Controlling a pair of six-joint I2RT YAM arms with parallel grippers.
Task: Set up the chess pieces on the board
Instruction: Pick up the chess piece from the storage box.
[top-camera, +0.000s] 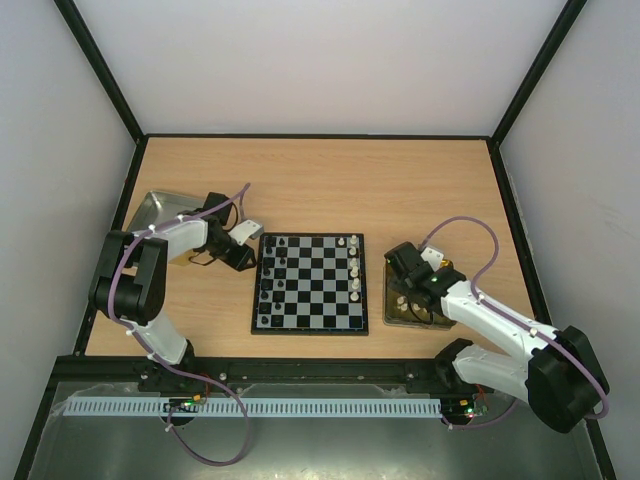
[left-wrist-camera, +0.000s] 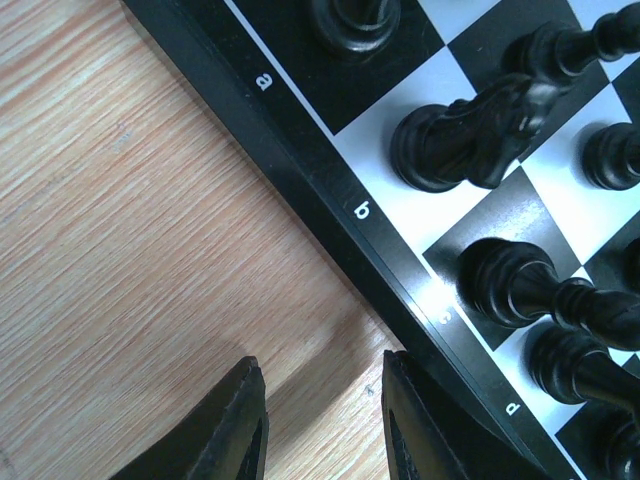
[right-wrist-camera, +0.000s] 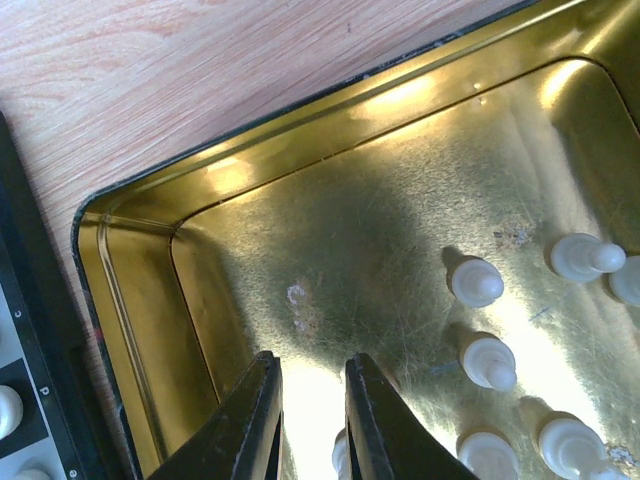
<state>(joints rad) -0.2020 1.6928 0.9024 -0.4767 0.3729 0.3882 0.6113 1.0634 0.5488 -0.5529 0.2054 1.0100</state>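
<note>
Your right gripper (right-wrist-camera: 312, 372), narrowed to a slit with nothing between the tips, hovers over the gold tray (right-wrist-camera: 130, 230) with the white chess pieces (right-wrist-camera: 489, 360) just to its right (tiny, light, slick, tippy), so pinch one low on the body.

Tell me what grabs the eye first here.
The half-set board in the middle: black pieces lined along its left edge, white pieces along its right. To its right, the gold tray holds loose white pieces, the right gripper over it. The left gripper hangs open just off the board's left rim.
</note>
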